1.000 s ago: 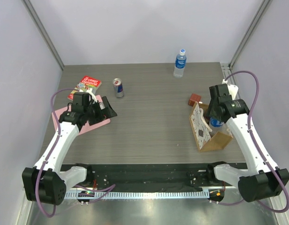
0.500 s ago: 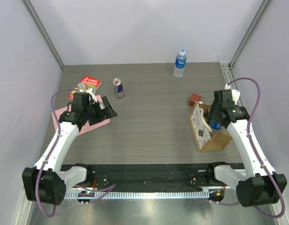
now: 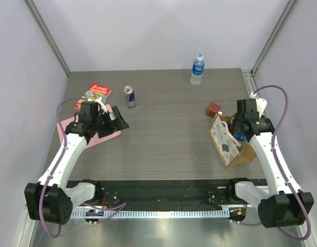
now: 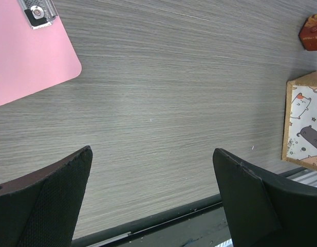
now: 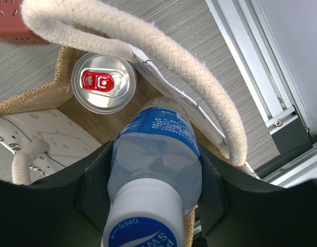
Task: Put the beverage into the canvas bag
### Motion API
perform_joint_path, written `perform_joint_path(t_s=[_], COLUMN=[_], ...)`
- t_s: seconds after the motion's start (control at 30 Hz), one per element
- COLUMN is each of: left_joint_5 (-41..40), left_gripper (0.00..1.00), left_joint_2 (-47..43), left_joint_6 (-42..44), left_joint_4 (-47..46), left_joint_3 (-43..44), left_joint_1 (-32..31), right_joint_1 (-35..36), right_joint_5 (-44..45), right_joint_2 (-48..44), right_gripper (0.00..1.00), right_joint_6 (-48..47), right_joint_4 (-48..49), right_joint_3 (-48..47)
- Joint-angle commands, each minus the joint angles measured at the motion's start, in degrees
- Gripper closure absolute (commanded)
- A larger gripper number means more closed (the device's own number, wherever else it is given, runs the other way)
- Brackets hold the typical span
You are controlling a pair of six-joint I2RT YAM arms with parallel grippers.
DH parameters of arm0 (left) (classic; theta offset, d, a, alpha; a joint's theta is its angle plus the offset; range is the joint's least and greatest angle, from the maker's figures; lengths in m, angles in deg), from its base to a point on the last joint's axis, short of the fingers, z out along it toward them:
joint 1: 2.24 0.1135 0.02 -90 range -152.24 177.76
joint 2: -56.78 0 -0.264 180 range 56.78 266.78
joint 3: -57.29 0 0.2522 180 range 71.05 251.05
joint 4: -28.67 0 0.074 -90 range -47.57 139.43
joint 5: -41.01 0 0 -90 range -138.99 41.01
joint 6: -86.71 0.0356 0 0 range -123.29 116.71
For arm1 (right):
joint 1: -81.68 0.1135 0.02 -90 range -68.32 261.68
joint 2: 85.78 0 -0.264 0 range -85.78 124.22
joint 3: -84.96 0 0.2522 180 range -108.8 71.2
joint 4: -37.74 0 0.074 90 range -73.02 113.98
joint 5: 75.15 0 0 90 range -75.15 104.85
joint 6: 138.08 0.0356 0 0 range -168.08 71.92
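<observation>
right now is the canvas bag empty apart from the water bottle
No, a silver can with a red tab stands inside the canvas bag beside the bottle.

The left arm (image 3: 66, 154) and right arm (image 3: 269, 159) share white links, black joints, looping purple cables (image 3: 57, 109).

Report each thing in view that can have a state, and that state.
left claw: open, empty.
right claw: shut on the held bottle.
held bottle: upright, cap on, lower end inside the canvas bag.
canvas bag: upright, mouth open.
bagged can: upright, tab unpulled, inside the bag.
other can: upright.
far bottle: upright, cap on.
clipboard: lying flat.
</observation>
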Motion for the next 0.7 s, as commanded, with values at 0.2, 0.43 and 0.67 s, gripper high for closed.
perform_joint_path(t_s=[0.2, 0.43, 0.67], left_joint_5=[1.4, 1.4, 1.3], left_gripper=[0.0, 0.0, 0.0], left_joint_2=[-0.3, -0.4, -0.9], left_joint_6=[-0.2, -0.2, -0.2], left_joint_4=[-2.4, -2.4, -2.4], left_joint_3=[0.0, 0.0, 0.0], left_joint_1=[-0.5, -0.6, -0.8], right_joint_1=[-0.9, -0.9, -0.9], right_joint_5=[7.4, 9.0, 7.6], right_joint_2=[-1.5, -2.5, -2.6], right_gripper=[0.29, 0.24, 0.25], right_joint_6=[0.5, 0.8, 0.9], right_joint_4=[3.7, 1.4, -2.4], right_joint_3=[-3.9, -5.5, -10.3])
